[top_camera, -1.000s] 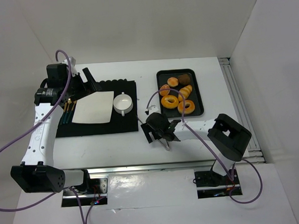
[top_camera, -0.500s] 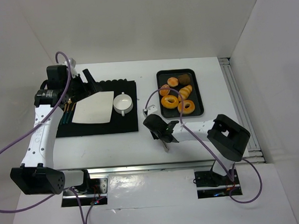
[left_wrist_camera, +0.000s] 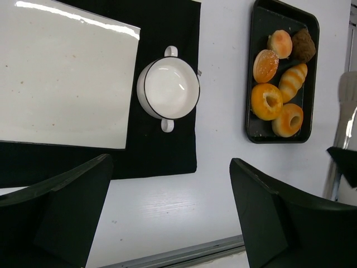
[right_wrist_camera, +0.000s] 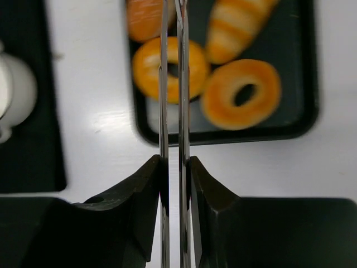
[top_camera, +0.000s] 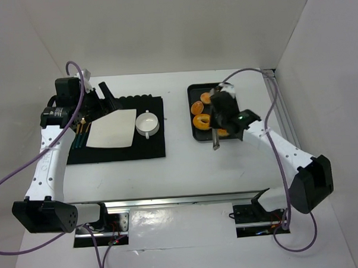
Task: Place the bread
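Hanging over the tray (right_wrist_camera: 223, 135), the right jaws clamp thin tongs (right_wrist_camera: 172, 84) (blades nearly together) — better spread them, then straddle the bread (right_wrist_camera: 237, 25) lengthwise; left jaws gape empty.

The bread (left_wrist_camera: 293, 82) I am after is lying flat and diagonal in the black tray (left_wrist_camera: 257, 129), toward the tabletop's (left_wrist_camera: 223, 84) far right corner, showing pale and golden-orange ridged bands and tapering ends.

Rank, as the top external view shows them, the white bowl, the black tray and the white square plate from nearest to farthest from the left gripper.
1. White square plate, right beside the left gripper.
2. White bowl, mid-table.
3. Black tray, far right.
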`<action>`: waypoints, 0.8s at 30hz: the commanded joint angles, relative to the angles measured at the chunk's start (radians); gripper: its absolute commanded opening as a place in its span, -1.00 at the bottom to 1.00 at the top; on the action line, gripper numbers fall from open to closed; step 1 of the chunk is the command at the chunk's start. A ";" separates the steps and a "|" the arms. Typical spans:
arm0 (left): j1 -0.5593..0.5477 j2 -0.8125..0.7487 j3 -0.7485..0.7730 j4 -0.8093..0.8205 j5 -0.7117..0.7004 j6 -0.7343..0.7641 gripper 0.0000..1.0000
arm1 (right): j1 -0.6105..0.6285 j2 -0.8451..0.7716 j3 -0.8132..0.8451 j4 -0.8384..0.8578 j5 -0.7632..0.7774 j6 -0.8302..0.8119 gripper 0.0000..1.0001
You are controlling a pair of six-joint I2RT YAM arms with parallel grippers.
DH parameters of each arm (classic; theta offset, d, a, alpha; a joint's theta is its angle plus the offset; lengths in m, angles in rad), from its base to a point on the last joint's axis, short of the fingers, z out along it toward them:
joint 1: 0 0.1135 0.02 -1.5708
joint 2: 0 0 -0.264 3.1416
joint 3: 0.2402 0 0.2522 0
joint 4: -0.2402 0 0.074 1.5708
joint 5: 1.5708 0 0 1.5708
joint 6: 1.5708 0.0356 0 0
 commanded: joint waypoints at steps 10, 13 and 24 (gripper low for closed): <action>0.006 0.002 0.040 0.014 0.022 0.005 0.99 | -0.456 0.050 0.087 -0.159 -0.447 -0.046 -0.14; 0.006 0.002 0.040 0.014 0.022 0.005 0.99 | -0.499 0.073 0.122 -0.170 -0.489 -0.055 -0.04; 0.006 0.020 0.030 0.025 0.022 0.014 0.99 | -0.521 0.169 0.160 -0.167 -0.512 -0.074 0.16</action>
